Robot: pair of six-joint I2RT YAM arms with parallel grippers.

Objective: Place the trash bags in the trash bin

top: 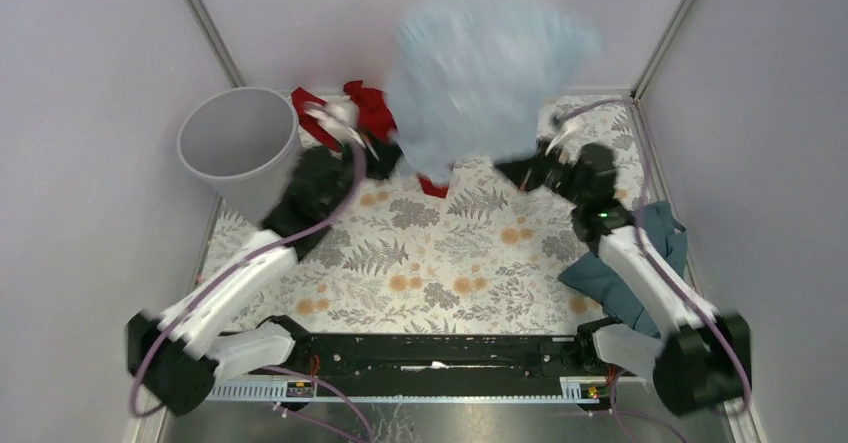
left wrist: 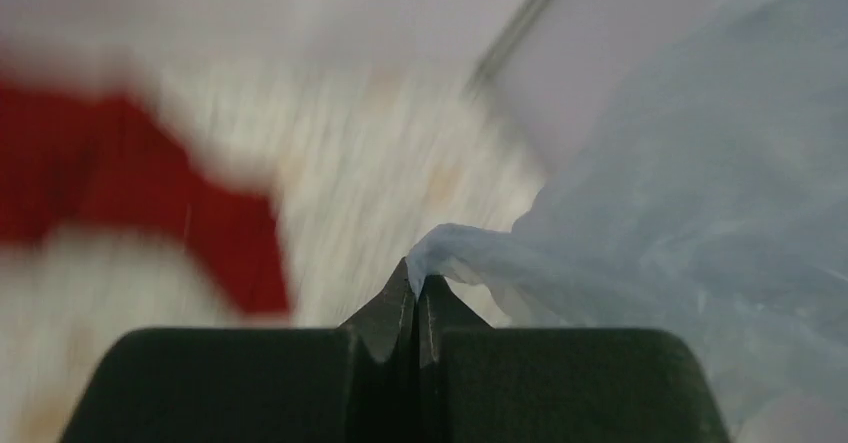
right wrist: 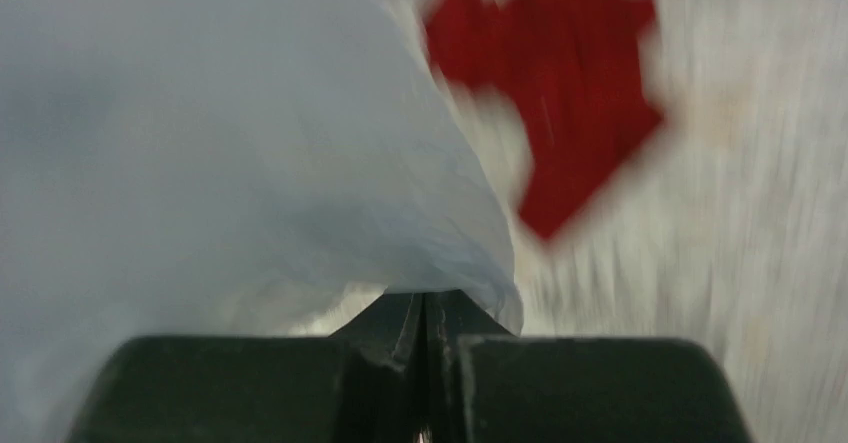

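Note:
The pale blue trash bag (top: 485, 83) is billowed wide and blurred in the air at the back middle of the table, held between both arms. My left gripper (top: 395, 160) is shut on its left edge; the left wrist view shows the film (left wrist: 690, 203) pinched at the tips of my left gripper (left wrist: 417, 281). My right gripper (top: 518, 170) is shut on its right edge; the right wrist view shows the bag (right wrist: 220, 133) draped over the tips of my right gripper (right wrist: 424, 298). The grey trash bin (top: 240, 148) stands at the back left, apart from the bag.
A red cloth (top: 365, 113) lies at the back beside the bin, partly under the bag; it also shows in the left wrist view (left wrist: 110, 178) and the right wrist view (right wrist: 565, 83). A dark teal cloth (top: 625, 268) lies at the right edge.

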